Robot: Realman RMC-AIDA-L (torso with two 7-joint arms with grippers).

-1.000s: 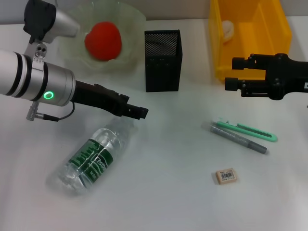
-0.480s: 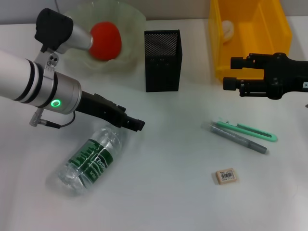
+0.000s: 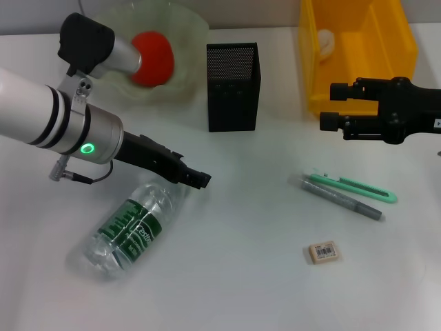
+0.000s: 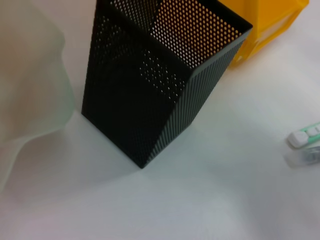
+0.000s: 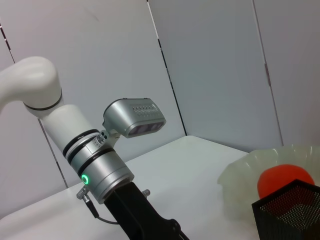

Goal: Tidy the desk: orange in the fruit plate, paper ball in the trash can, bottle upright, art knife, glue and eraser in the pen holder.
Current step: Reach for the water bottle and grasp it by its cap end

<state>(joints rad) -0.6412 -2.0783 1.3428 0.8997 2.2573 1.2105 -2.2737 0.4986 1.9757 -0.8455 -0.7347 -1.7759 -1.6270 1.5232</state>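
One bottle (image 3: 133, 229) lying flat, one orange (image 3: 153, 57), one eraser (image 3: 322, 252)

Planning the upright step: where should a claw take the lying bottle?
Around the clear body near the neck, beside the label, coming from above: the bottle lies flat on the desk, cap end under the left claw, which hovers closest.

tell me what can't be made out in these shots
- Left gripper fingers: head view shows them end-on and dark; open or shut unclear.
- Bottle cap: hidden under the left gripper in the head view.
- Orange: partly covered by the left arm.
- Art knife: cut off by the left wrist view's edge.
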